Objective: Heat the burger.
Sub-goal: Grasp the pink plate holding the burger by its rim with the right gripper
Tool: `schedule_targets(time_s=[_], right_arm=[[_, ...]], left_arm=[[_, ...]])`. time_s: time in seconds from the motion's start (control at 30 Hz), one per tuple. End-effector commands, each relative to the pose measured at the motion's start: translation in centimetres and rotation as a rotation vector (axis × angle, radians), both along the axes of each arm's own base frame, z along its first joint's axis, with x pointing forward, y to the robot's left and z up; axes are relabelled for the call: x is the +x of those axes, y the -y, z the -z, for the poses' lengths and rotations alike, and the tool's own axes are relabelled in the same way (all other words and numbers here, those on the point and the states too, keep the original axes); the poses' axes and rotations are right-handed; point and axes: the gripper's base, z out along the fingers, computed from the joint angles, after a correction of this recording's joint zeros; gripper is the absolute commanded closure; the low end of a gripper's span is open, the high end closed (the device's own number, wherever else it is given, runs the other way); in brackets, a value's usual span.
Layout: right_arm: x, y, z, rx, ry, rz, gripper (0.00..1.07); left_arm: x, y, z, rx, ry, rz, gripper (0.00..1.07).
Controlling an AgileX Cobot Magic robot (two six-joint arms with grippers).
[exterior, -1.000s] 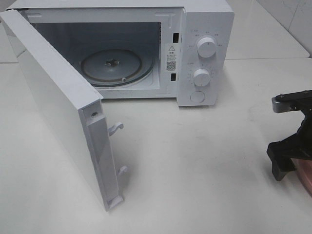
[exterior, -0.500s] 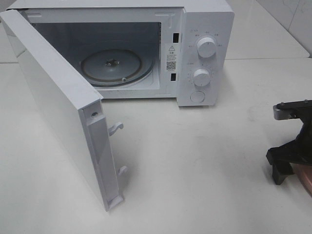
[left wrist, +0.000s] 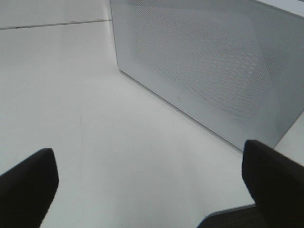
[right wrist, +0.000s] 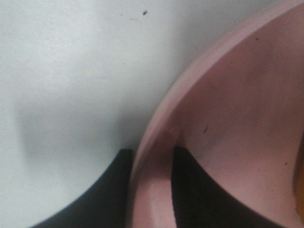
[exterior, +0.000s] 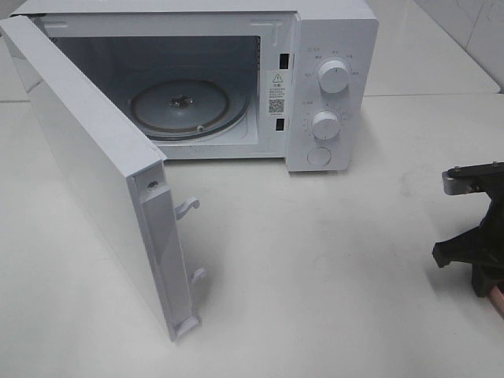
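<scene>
In the right wrist view the rim of a pink plate (right wrist: 152, 156) runs between my right gripper's two dark fingers (right wrist: 190, 190), which press it from both sides. A golden-brown sliver at that view's edge may be the burger (right wrist: 301, 180); the rest is out of view. From the high camera my right gripper (exterior: 480, 268) sits low at the table's right edge, and only a strip of the plate (exterior: 498, 299) shows. My left gripper (left wrist: 149, 190) is open with nothing between its fingers, facing the outside of the microwave door (left wrist: 213, 71).
The white microwave (exterior: 331, 79) stands at the back with its door (exterior: 102, 173) swung wide toward the front left. Its glass turntable (exterior: 185, 106) is bare. Two knobs and a button are on its right panel.
My right gripper has slid a little right and lower at the table's edge, and its fingers have closed in on the plate's rim. The left arm and the microwave have not moved.
</scene>
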Motion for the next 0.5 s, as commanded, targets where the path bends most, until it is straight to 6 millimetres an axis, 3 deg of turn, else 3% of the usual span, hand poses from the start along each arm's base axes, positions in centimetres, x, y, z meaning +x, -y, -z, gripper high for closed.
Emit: schedule_targets(time_s=[0.03, 0.5], right_arm=[[-0.27, 0.02, 0.37, 0.005, -0.033, 0.021, 1.05], [-0.66, -0.67, 0.14, -0.033, -0.063, 0.014, 1.07]], left_arm=[[-0.20, 0.02, -0.03, -0.008, 0.029, 0.004, 0.09], [-0.20, 0.02, -0.03, -0.008, 0.029, 0.004, 0.09]])
